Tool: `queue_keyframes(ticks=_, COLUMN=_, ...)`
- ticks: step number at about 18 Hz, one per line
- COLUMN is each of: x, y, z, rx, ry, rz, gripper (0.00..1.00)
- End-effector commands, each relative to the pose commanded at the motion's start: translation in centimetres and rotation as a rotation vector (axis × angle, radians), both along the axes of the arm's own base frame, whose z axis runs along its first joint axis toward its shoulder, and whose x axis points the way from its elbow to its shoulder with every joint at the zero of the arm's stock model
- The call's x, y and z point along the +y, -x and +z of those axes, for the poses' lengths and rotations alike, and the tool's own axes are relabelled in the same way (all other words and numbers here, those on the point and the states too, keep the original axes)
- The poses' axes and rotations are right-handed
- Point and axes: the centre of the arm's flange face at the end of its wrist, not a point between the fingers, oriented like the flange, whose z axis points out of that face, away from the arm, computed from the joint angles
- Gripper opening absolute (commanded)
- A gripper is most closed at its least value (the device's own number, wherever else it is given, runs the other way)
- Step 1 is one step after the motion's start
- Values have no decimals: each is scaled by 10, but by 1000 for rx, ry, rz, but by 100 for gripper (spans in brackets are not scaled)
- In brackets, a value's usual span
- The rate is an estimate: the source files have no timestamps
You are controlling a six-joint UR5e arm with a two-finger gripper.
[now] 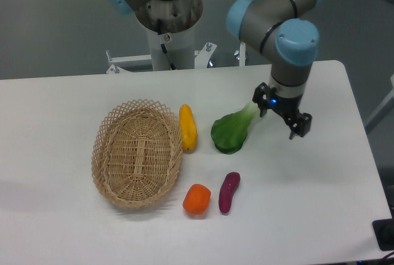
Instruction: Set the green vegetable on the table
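A single fixed camera looks down from high in front, facing the arm's base across the table (74,93).

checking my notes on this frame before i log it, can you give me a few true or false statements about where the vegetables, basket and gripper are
1. The green vegetable lies inside the wicker basket. False: it is outside the basket, on the white table, to the right of the yellow vegetable.
2. The basket holds nothing. True.
3. The gripper is at the pale stalk end of the green vegetable. True, though it does not grip the stalk.
4. The purple vegetable sits at the table's far edge. False: it lies toward the near side, beside the orange vegetable.
5. The yellow vegetable lies right beside the basket's right rim. True.
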Motion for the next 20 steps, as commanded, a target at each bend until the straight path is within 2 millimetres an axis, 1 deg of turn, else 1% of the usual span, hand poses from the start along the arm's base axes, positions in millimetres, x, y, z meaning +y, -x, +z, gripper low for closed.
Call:
queue_keyframes(ticks=5, x=15, y=21, z=-1, rx=12, ry=-11, rz=27, gripper=100)
queue_keyframes(ticks=7, x=19, y=22, z=-4, rx=9, ry=-9, rz=23, gripper=100)
queue_keyframes(ticks=11, x=22, y=25, z=-8, rx=8, ry=-8, rz=20, gripper=100)
queue_keyframes(ticks=20, x=22, y=25, z=-13, rx=1, ry=-4, rz=21, gripper=100)
